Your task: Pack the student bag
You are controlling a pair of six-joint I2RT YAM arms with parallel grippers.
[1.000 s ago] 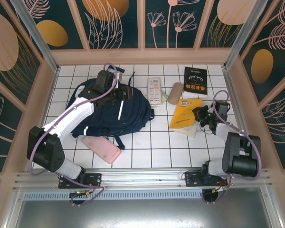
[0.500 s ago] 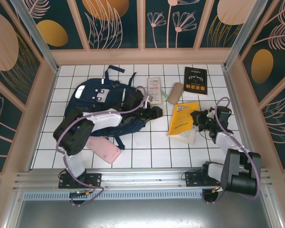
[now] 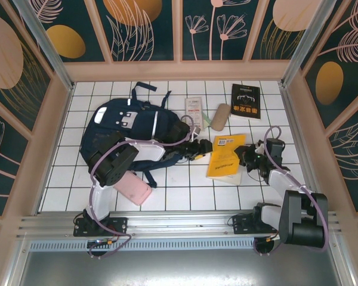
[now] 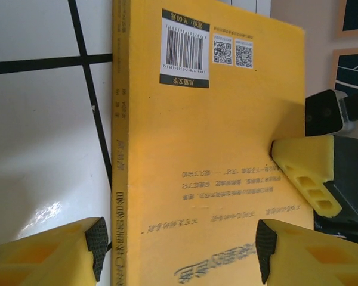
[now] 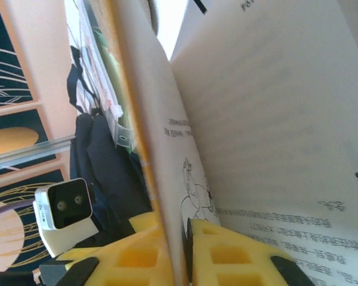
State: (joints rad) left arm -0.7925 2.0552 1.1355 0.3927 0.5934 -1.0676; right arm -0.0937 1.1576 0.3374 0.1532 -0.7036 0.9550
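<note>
While right jaws pinch yellow book (image 3: 225, 156), open left jaws hover beside student bag (image 3: 116, 119).

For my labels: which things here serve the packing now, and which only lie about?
In the job: student bag, yellow book, left gripper, right gripper (gripping its cover).
Lying about: black book, pink pouch, white packet, beige case.

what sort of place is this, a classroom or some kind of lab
Most likely a staged robot test cell, not a real classroom: a white gridded tabletop boxed in by flower-printed wall panels, with robot arms bolted to a metal rail at its near edge. The student bag and yellow book look like props.
</note>
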